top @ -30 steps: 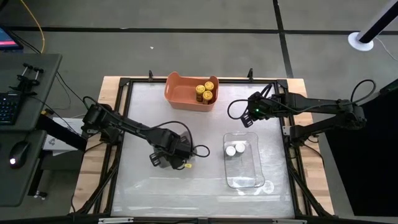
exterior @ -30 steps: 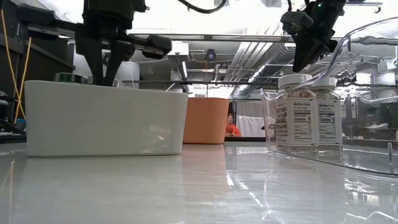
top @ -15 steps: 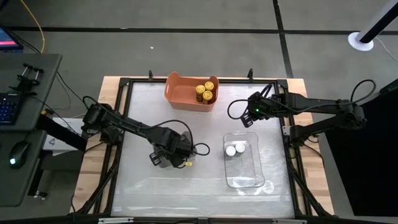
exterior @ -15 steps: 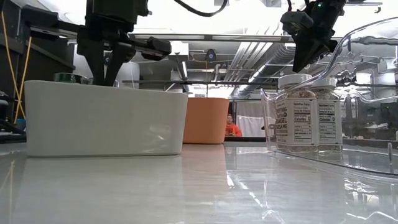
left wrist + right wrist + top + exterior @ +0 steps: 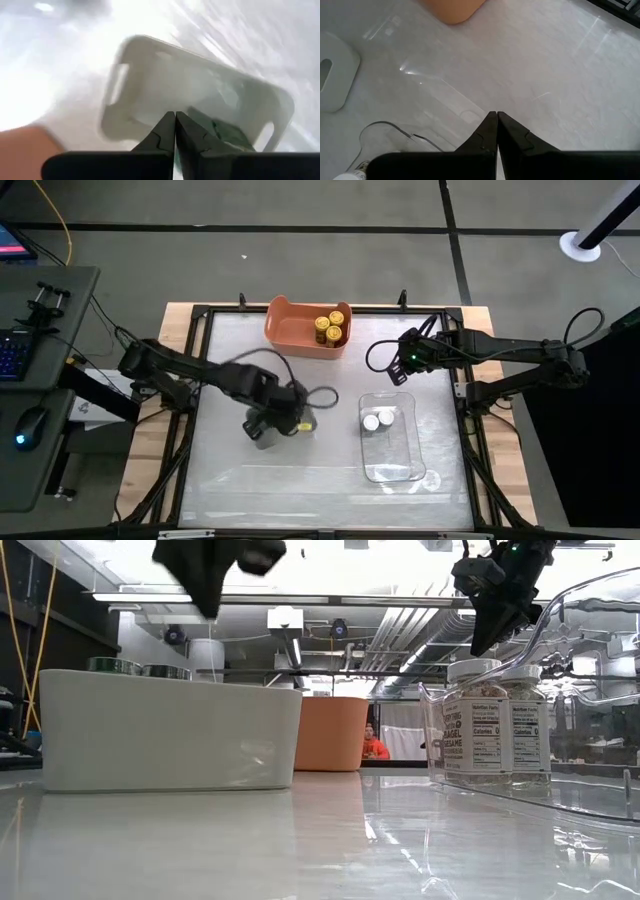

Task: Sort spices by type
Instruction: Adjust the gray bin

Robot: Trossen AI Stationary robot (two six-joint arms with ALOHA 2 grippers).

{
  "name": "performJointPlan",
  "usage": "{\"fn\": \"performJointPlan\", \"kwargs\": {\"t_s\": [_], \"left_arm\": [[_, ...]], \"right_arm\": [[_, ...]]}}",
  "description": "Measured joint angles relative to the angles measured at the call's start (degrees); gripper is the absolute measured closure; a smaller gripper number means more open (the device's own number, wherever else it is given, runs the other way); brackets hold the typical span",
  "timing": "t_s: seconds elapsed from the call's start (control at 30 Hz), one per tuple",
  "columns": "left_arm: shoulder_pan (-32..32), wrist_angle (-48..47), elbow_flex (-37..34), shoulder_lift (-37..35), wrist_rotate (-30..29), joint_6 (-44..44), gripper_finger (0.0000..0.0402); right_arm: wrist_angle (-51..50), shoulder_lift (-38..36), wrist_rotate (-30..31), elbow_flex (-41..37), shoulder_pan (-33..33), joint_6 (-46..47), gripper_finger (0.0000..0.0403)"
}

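Spice jars sit sorted: yellow-capped in the orange bin, white-capped in the clear tray, green-capped in the grey tray; I judge sorting nearly complete with left gripper and right gripper both pressed together, empty, so retraction comes next.

Three yellow-capped spice jars stand upright together in one corner of an orange bin. Two white-capped jars stand upright, side by side, in a clear tray. Green-capped jars peek above a white tray's rim.

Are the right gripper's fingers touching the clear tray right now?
Apart. The low view shows the right gripper hanging above the clear tray, with open space between.
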Motion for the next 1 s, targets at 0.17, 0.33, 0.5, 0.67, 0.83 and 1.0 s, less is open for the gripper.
{"fn": "performJointPlan", "kwargs": {"t_s": [0.17, 0.33, 0.5, 0.67, 0.83, 1.0], "left_arm": [[5.25, 5.27, -1.52, -8.66, -3.98, -15.89, 0.0402], [12.95, 24.86, -20.44, -18.41, -7.87, -33.36, 0.0402], [16.98, 38.47, -32.89, -17.33, -8.93, -51.58, 0.0402], [19.29, 44.48, -33.43, -11.74, -7.31, -61.35, 0.0402], [21.46, 46.56, -33.43, -5.54, 3.61, -70.32, 0.0402], [21.39, 47.19, -33.45, -3.65, 4.56, -75.61, 0.0402]], "right_arm": [[0.02, 0.0, -0.73, 0.0, 0.0, 0.0, 0.0403], [0.19, 0.0, -1.05, 0.0, 0.0, -0.76, 0.0403], [0.19, 0.0, -1.57, 0.0, 0.0, -0.37, 0.0403], [0.22, 0.0, -1.69, 0.0, 0.0, -0.28, 0.0403], [0.27, 0.0, -1.69, 0.0, 0.0, 0.1, 0.0403], [0.3, 0.0, -1.69, 0.0, 0.0, 0.36, 0.0403]]}}
